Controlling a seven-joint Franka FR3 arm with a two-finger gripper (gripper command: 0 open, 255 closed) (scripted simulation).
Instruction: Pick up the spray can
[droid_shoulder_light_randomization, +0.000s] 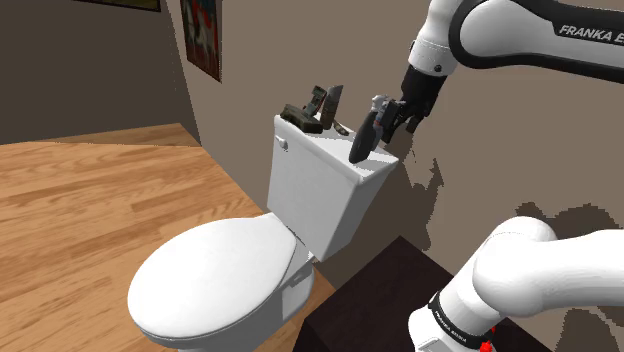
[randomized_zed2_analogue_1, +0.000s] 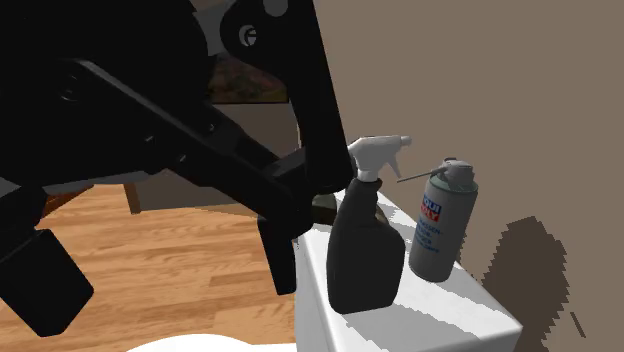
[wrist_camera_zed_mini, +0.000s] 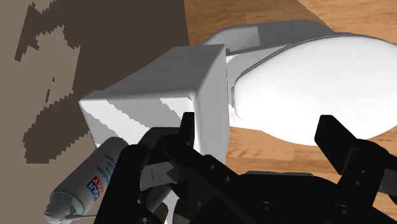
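i read the jaws as released: both fingers (wrist_camera_zed_mini: 331, 137) stand apart and clasp nothing. the spray can (randomized_zed2_analogue_1: 443, 225), grey with a blue label, stands upright on the toilet tank lid (randomized_zed2_analogue_1: 450, 312), close to the wall. it is outside the jaws, off to one side of them, not between them. a dark trigger bottle (randomized_zed2_analogue_1: 362, 250) with a white head stands just beside the can, on the side nearer the jaws. ahead of the jaws i see the tank (wrist_camera_zed_mini: 159, 89), the white toilet seat cover (wrist_camera_zed_mini: 318, 83) and the wood floor (wrist_camera_zed_mini: 267, 149).
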